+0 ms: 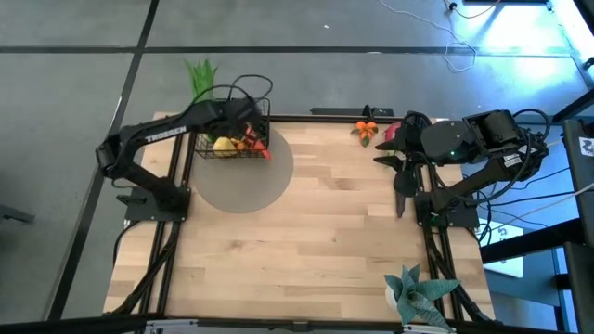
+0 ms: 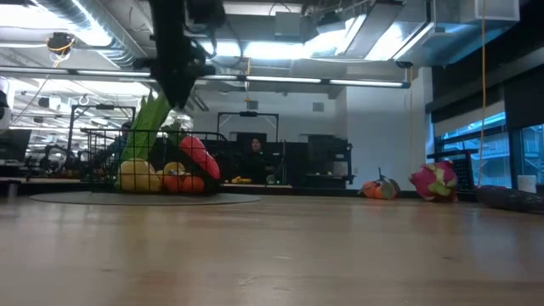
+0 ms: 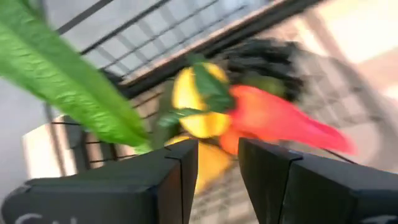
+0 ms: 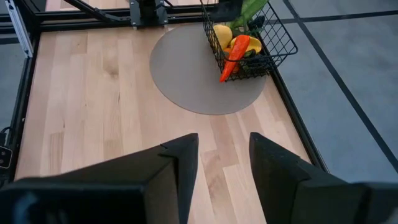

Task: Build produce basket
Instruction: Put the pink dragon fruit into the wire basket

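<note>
The black wire basket (image 1: 206,148) stands on a grey round mat (image 1: 246,190) at the far left. In it lie a yellow fruit (image 3: 186,102), dark grapes (image 3: 264,59) and an orange-red carrot (image 4: 233,57) whose tip pokes out past the wire side. Long green leek leaves (image 1: 200,76) rise from its far side. My left gripper (image 3: 217,168) hangs open just above the basket, nothing between its fingers. My right gripper (image 4: 224,165) is open too, high over the table's right side. Orange pieces (image 1: 365,130) and a pink dragon fruit (image 2: 433,180) lie at the far right.
A blue-green spiky plant (image 1: 418,292) stands at the near right corner. Bare wood (image 1: 306,241) stretches between the mat and the right arm. Black frame rails (image 1: 316,116) run along the table's edges.
</note>
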